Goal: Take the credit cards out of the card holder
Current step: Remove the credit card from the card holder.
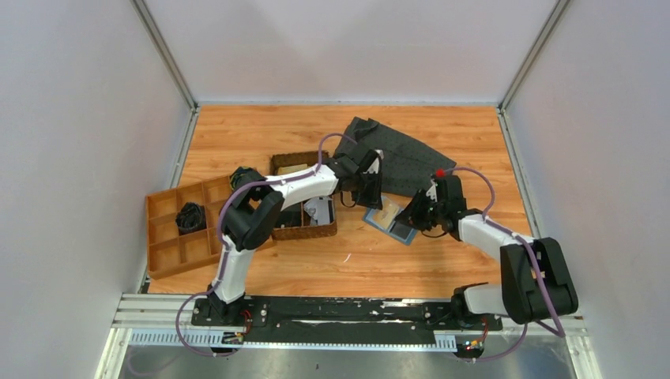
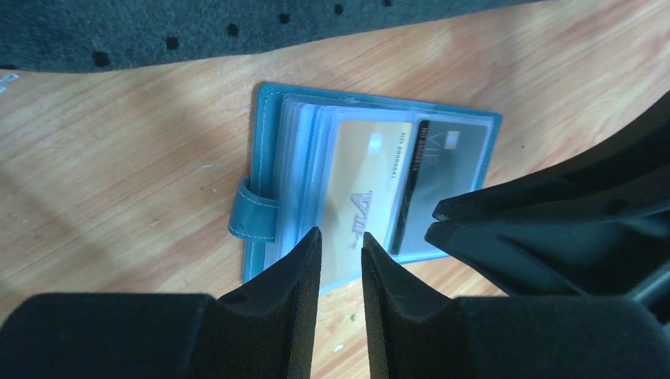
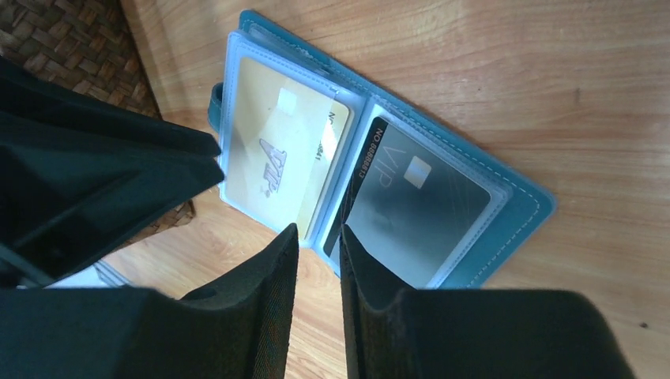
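Observation:
The card holder (image 1: 378, 220) lies open on the wooden table, a teal wallet with clear pockets. In the left wrist view the card holder (image 2: 267, 118) shows a gold credit card (image 2: 363, 181) and a dark VIP card (image 2: 446, 154), both inside pockets. My left gripper (image 2: 340, 237) hovers over the gold card's near edge, jaws a narrow gap apart with nothing between them. The right gripper (image 3: 318, 230) hangs over the holder's spine between the gold card (image 3: 276, 158) and the dark card (image 3: 419, 205), jaws slightly apart and empty. From above, left gripper (image 1: 370, 201) and right gripper (image 1: 411, 215) flank the holder.
A dark grey dotted cloth (image 1: 403, 154) lies behind the holder. A brown woven basket (image 1: 304, 234) sits just left of it, under the left arm. An orange divided tray (image 1: 150, 229) holding a black object (image 1: 190, 217) stands at the far left.

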Available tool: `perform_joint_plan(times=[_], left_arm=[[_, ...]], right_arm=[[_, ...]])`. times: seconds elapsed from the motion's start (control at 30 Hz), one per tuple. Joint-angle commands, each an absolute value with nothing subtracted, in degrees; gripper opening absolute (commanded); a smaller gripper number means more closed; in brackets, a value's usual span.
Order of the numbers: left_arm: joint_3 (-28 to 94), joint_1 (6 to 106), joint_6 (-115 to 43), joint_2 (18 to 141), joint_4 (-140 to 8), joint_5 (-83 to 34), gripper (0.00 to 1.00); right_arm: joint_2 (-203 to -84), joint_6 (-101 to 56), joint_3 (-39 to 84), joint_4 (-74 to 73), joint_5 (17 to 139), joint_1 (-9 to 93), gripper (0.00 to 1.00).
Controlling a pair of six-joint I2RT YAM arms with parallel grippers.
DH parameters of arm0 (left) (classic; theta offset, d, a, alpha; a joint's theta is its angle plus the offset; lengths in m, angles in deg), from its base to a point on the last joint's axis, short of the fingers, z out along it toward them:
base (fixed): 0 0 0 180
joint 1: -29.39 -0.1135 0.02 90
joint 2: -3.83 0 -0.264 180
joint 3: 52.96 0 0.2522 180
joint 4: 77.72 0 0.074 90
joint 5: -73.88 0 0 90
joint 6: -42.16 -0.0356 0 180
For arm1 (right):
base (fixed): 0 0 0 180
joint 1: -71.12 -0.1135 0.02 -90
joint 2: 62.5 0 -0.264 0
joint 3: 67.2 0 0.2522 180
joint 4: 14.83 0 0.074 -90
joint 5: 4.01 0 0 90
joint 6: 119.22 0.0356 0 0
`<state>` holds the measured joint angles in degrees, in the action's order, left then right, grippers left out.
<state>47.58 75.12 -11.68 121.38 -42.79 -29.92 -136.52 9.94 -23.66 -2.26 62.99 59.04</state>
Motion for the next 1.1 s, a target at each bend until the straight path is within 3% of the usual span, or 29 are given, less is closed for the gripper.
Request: perform_joint_plan(times=[0.0,0.7,1.07], left_arm=[[48.54,75.09,-11.77,124.00,-43.92,-32.02,0.27],[44.79,75.09,-10.14,127.17,-46.06,-34.71,0.27],[41.90,75.26,-9.03,128.02,-48.17,-36.32,0.27]], right_arm=[[-139.73,17.05,-26.56,-12.24,58.45,60.64,0.28],[-151.25,25.26,-31.82,-31.18,51.51,63.44,0.17],[-156.53,31.77,-36.40,-49.98,46.82,64.19,0.19]])
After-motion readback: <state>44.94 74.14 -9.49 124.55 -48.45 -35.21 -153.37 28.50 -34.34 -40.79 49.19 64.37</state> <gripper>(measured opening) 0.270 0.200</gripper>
